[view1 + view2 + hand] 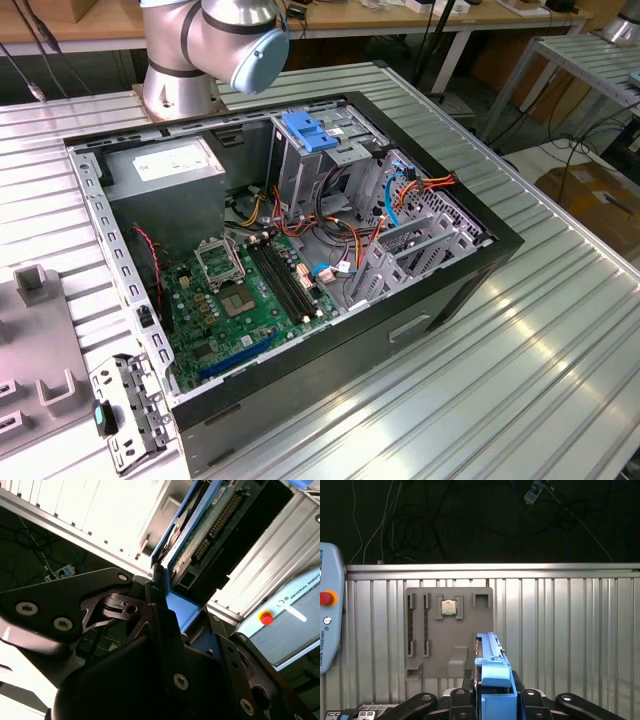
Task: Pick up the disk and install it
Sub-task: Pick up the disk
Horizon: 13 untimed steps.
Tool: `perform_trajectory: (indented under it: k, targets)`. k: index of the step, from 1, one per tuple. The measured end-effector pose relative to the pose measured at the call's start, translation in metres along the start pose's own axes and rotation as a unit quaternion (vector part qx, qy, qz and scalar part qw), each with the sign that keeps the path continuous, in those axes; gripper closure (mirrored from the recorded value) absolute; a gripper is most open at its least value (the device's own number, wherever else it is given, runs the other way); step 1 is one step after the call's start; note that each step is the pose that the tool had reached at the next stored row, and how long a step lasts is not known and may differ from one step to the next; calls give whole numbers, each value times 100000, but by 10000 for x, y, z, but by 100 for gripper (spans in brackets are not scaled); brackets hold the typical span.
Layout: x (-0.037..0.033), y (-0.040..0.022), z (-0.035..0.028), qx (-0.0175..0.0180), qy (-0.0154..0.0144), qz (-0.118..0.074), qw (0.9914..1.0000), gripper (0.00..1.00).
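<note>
The disk stands edge-on between my gripper's black fingers, its blue side rail facing the camera in the first wrist view. In the second wrist view the disk shows its green circuit-board underside and a blue rail. My gripper is shut on the disk and holds it above the ribbed metal table, next to a grey fixture tray. The second wrist view shows the gripper clamped on the disk's near end.
The open computer case lies on the table with its motherboard, metal drive cage with blue latch and grey power supply. A chip sits in the tray. A teach pendant lies beside it. The arm's base stands behind the case.
</note>
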<state>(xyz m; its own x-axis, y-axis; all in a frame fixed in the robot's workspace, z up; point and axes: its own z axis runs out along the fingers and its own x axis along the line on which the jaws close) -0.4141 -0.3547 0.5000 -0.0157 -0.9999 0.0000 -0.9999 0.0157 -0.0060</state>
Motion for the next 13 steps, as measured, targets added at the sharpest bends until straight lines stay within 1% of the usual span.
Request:
perform_trajectory:
  k: [5,8,13]
  targets:
    - [-1,-44,0,-2,1,-1,100000,63]
    - [-1,-90,0,-4,1,-1,100000,63]
    - [-2,-141,1,-3,0,0,100000,63]
